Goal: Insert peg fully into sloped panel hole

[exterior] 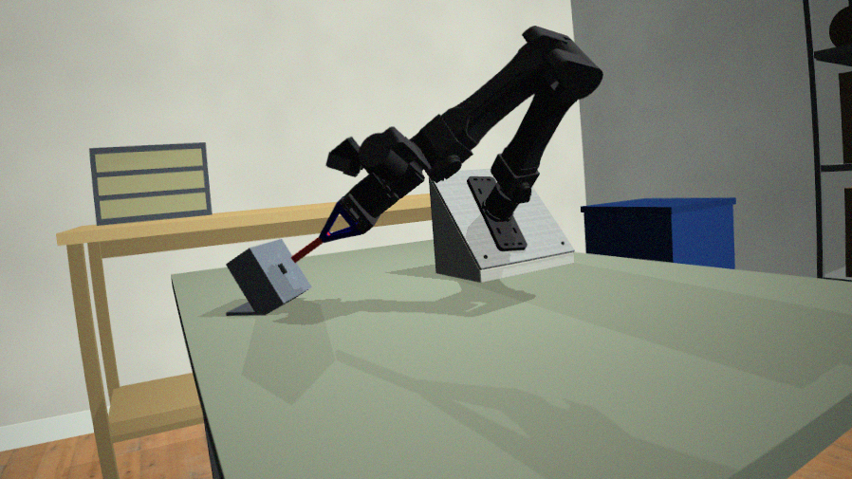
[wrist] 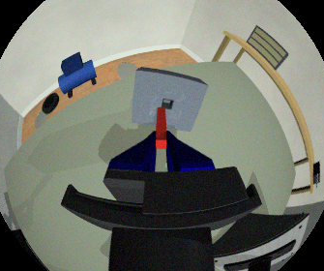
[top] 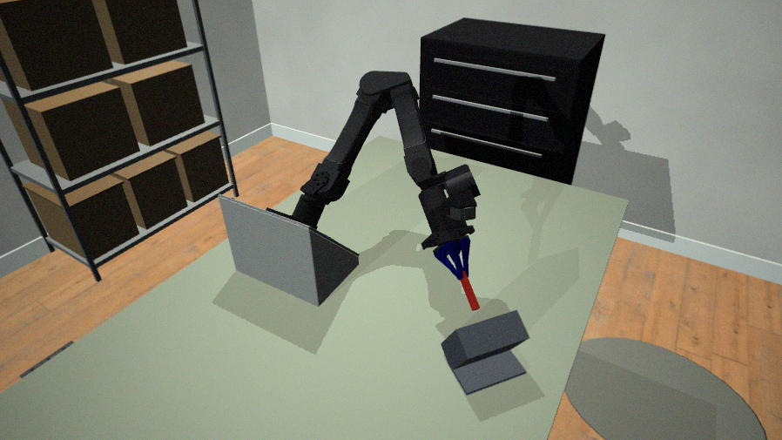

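Note:
My gripper has blue fingers and is shut on the red peg. The peg points down and forward at the grey block with the sloped panel near the table's right edge. In the exterior view the peg reaches close to the sloped face, near its upper right edge, above the small dark hole. In the wrist view the peg runs up from my fingers, and its tip lies right at the hole on the panel. I cannot tell whether the tip is inside.
The arm's grey wedge-shaped base mount stands at the table's middle left. A black drawer cabinet stands behind the table. A shelf with boxes stands to the left. A wooden side table and a blue box stand beyond the table.

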`<state>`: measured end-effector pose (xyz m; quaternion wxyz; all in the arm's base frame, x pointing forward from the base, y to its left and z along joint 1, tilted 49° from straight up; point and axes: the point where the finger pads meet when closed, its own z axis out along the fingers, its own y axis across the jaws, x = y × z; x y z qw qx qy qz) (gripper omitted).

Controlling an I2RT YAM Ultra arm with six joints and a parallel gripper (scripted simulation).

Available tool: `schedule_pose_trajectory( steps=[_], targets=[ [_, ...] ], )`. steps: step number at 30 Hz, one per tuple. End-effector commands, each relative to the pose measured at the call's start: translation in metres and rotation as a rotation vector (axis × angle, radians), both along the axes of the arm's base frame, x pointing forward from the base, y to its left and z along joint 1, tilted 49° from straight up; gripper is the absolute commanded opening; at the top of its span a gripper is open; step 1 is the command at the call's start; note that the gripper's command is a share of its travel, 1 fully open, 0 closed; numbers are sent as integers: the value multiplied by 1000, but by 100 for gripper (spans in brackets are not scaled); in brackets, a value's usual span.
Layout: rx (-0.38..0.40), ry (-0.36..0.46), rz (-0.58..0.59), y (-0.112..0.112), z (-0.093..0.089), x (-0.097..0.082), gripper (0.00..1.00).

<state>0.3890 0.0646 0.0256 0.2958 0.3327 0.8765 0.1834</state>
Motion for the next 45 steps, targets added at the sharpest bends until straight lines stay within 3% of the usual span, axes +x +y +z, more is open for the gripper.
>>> schedule_pose_trajectory(
  steps=[1,13,24,34,45],
  targets=[
    [26,-29,-81,-15,5,10,0],
    [102,-18,-163,-17,0,7,0],
    [107,-17,-168,-19,-9,1,0],
    [107,-19,-169,-19,-17,9,0],
    [107,-19,-169,-19,-7,9,0]
  ],
)
